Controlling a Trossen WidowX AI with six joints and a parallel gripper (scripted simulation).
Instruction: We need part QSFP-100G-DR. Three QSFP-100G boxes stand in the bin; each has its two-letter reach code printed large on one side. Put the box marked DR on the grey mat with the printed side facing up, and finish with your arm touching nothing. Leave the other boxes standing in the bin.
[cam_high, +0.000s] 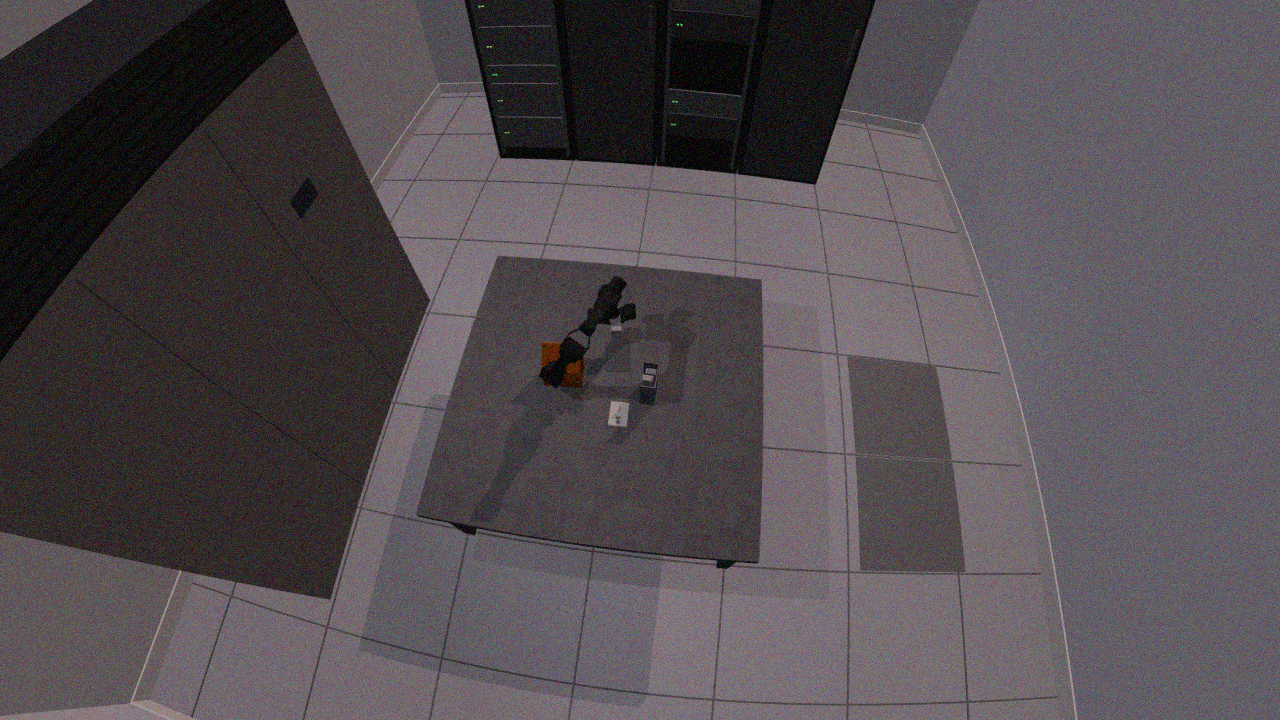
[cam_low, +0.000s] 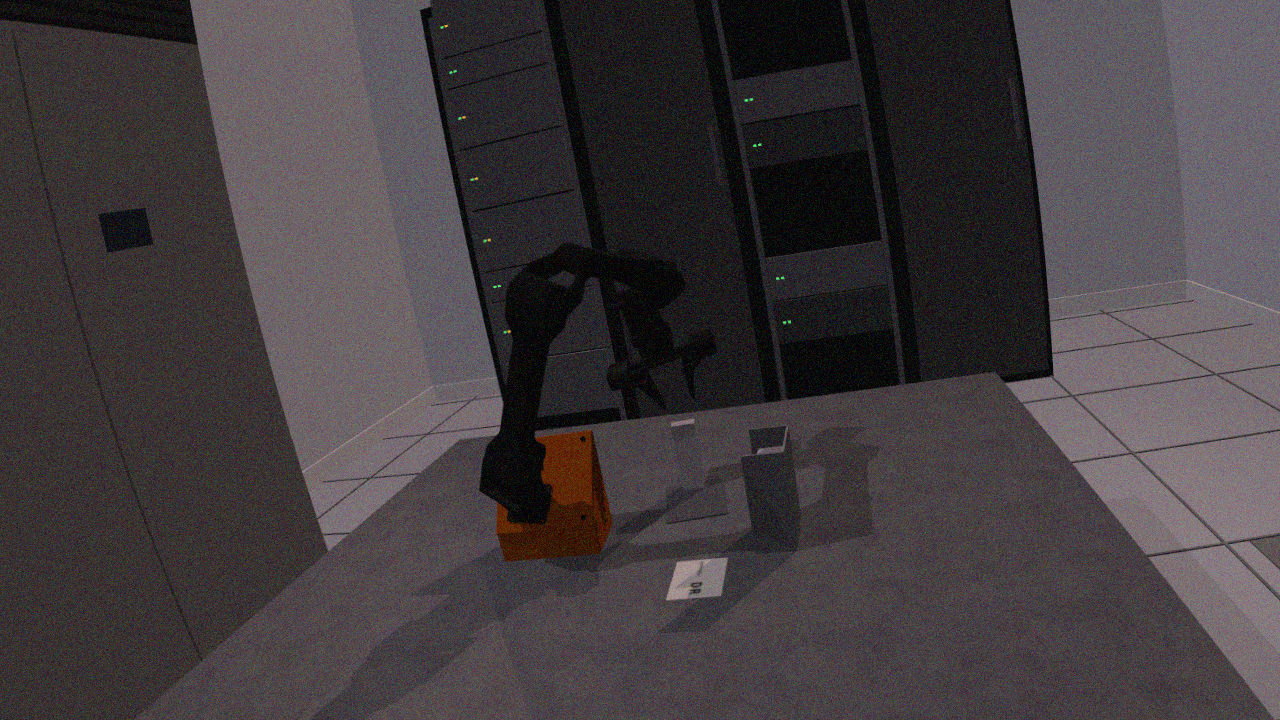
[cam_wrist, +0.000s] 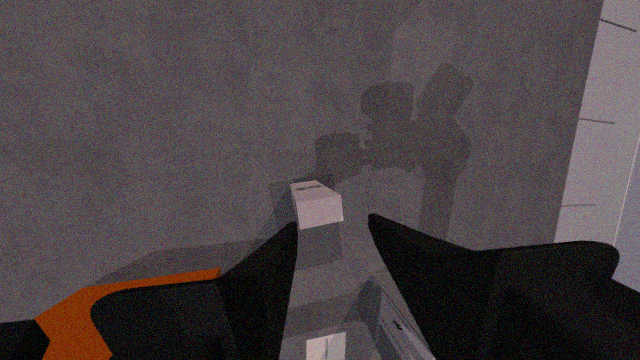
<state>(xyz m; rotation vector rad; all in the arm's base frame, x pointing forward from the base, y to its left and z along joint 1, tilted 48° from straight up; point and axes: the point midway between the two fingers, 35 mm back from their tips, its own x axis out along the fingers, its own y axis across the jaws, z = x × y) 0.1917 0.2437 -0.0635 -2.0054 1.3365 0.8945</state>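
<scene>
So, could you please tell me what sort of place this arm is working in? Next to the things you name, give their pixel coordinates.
Probably a server room or data centre: tall black equipment racks (cam_high: 613, 80) (cam_low: 662, 179) with small green indicator lights stand behind the grey table (cam_high: 698, 501) (cam_low: 895, 626), on a floor of large pale square tiles (cam_high: 805, 644) (cam_low: 1190, 385).

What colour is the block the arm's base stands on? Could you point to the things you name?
Orange (cam_high: 546, 351) (cam_low: 572, 461) (cam_wrist: 70, 317), showing best in the exterior view.

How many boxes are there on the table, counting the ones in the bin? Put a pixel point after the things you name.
3: one box (cam_high: 615, 328) (cam_low: 682, 447) (cam_wrist: 320, 212) outside the bin (cam_high: 648, 394) (cam_low: 771, 505), and two boxes (cam_high: 648, 378) inside it. The bin's walls might hide something lower down.
</scene>
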